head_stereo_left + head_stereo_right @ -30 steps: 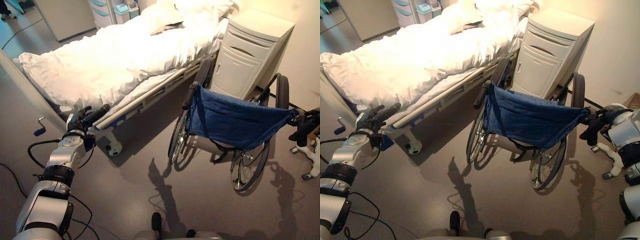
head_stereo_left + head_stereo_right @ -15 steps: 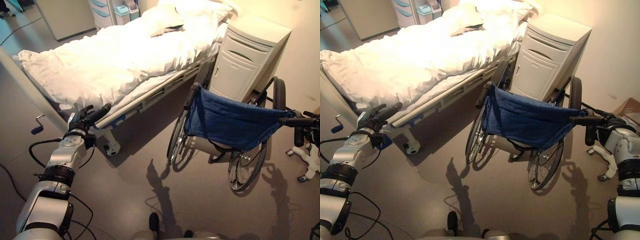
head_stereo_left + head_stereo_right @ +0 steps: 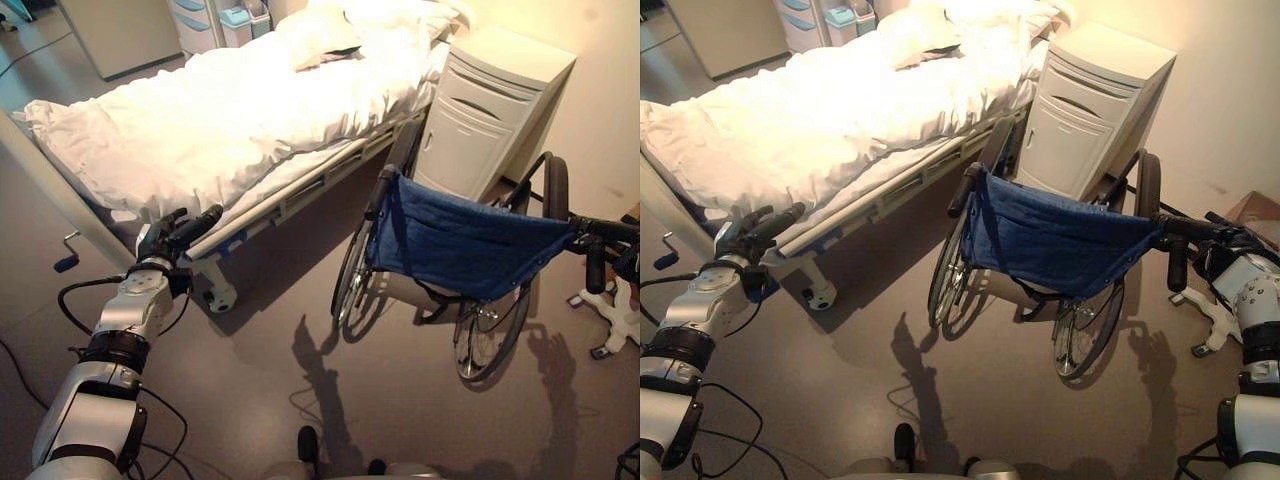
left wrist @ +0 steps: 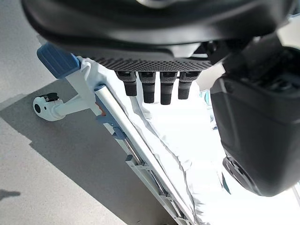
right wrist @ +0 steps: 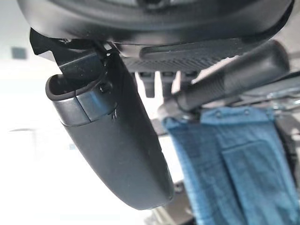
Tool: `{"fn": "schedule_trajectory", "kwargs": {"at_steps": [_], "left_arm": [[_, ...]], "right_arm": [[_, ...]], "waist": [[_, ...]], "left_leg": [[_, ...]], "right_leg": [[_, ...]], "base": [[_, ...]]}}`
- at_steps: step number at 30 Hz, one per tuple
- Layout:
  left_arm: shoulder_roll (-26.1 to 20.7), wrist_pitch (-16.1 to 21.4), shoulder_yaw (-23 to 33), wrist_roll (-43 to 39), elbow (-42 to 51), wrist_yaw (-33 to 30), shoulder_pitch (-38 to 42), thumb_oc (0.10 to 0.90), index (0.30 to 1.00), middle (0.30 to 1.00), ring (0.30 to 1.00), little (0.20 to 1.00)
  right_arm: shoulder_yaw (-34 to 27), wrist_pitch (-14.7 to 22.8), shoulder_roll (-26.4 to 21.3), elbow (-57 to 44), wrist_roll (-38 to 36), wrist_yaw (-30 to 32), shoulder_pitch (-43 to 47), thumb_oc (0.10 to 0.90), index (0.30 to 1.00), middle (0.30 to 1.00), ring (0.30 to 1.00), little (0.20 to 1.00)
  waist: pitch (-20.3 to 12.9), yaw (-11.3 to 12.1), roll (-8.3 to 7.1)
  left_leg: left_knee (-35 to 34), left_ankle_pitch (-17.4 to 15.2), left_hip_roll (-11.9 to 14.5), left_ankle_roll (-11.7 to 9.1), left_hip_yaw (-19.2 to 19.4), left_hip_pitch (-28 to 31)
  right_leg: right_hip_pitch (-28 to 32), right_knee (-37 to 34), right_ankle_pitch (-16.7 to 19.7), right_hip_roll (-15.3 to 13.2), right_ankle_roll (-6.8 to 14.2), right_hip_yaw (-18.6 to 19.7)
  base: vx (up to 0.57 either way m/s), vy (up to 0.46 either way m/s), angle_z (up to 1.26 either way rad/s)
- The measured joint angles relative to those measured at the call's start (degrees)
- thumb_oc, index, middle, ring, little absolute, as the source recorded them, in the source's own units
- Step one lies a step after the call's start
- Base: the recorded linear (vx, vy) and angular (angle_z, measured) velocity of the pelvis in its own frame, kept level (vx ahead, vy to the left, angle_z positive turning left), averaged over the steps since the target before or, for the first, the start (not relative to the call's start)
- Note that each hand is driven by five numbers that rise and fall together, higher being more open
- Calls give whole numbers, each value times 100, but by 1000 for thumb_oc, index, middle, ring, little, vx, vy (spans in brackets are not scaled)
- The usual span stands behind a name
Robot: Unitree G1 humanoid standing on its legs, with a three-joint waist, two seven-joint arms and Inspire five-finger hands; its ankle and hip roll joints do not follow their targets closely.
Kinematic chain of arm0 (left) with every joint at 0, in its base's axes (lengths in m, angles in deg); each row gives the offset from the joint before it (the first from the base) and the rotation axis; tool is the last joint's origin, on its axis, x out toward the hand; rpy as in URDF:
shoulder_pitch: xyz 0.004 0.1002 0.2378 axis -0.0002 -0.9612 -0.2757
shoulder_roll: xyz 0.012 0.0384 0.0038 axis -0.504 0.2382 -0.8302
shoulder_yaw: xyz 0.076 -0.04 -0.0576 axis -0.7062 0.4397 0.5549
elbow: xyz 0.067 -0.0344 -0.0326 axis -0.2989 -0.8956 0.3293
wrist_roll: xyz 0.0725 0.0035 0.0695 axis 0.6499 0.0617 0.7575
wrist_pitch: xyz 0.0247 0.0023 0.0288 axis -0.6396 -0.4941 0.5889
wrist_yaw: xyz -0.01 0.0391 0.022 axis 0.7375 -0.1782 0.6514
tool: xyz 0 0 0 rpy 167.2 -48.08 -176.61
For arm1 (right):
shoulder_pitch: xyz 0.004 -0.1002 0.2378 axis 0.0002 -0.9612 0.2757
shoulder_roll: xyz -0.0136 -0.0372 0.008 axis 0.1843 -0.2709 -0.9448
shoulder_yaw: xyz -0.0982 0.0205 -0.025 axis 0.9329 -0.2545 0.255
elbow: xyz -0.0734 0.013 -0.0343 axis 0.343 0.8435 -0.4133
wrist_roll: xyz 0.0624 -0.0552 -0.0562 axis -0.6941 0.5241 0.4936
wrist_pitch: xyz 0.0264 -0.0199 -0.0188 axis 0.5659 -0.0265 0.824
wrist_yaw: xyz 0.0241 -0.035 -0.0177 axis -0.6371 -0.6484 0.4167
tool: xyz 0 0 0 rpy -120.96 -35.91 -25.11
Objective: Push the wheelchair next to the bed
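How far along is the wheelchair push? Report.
Done: blue-backed black wheelchair stands beside the white metal-railed bed, by the white cabinet. In hand: open right hand has the black push handle against its palm; left hand hangs open. Left: perhaps nudging it closer.

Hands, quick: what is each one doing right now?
Left hand: open, holding nothing, near the bed.
Right hand: open against the wheelchair handle.

Our head views look down, sharing the bed (image 3: pixel 250 110) and wheelchair (image 3: pixel 460 245); our wrist views sit close behind each hand.
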Motion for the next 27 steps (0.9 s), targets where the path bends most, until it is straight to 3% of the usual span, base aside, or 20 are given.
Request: {"fn": "schedule_trajectory", "kwargs": {"at_steps": [3, 5, 7, 10, 13, 20, 23, 27], "left_arm": [[9, 84, 20, -11, 207, -51, -238, 800, 900, 900, 900, 900], [140, 176, 236, -11, 516, -122, -670, 800, 900, 900, 900, 900], [261, 183, 257, -7, 556, -152, -864, 800, 900, 900, 900, 900], [568, 220, 449, -4, 707, -173, -1286, 800, 900, 900, 900, 900], [754, 242, 708, -5, 745, -197, -1632, 800, 900, 900, 900, 900], [853, 541, 743, -164, 745, -146, -1949, 800, 900, 900, 900, 900], [1113, 778, 797, -247, 741, -41, -2049, 800, 900, 900, 900, 900], [1437, 955, 800, -347, 645, 169, -2321, 800, 900, 900, 900, 900]], "right_arm": [[-444, 621, 324, -469, 354, 170, -333, 800, 900, 900, 900, 900], [-1008, 1242, 971, -1373, 672, 388, -992, 800, 900, 900, 900, 900], [-1034, 1512, 1281, -1701, 750, 401, -1338, 800, 900, 900, 900, 900], [-1219, 2273, 2089, -2225, 999, 428, -2182, 800, 900, 900, 900, 900], [-1354, 2860, 2432, -2379, 1062, 411, -2515, 800, 900, 900, 900, 900], [-1660, 3636, 2705, -1648, 838, 409, -2663, 800, 900, 900, 900, 900], [-1796, 3671, 2853, -972, 552, 528, -2888, 800, 900, 900, 900, 900], [-1829, 3754, 3386, -272, 405, 586, -3336, 800, 900, 900, 900, 900]], "waist": [[-1, -12, 5], [0, -22, 13], [3, -28, 36], [12, -40, 92], [12, -49, 127], [-69, -179, 232], [-176, -178, 324], [-261, -251, 450]], "left_leg": [[0, -13, 15, 19, 36, 5], [1, -29, 32, 43, 77, 35], [0, -48, 37, 67, 73, 56], [-33, -75, 9, 72, 106, 51], [-40, -79, -57, 79, 178, 28], [-40, -92, -11, 100, 403, -1], [-40, -86, -3, 97, 444, -8], [-41, -70, 1, 85, 441, -33]], "right_leg": [[-65, 102, -4, 0, 6, 52], [-116, 213, -13, 1, 17, 168], [-162, 316, -37, -4, 44, 203], [-218, 387, -67, -46, 65, 348], [-230, 336, -126, -134, 145, 472], [-243, 310, -125, -151, 150, 494], [-266, 331, -125, -149, 150, 496], [-286, 320, -127, -117, 149, 493]], "base": [[-6, 44, -9], [-8, 49, -14], [-6, 52, -11], [-2, 52, -2], [9, 39, -13], [5, 7, 1], [-1, -8, -4], [0, -6, -3]]}}
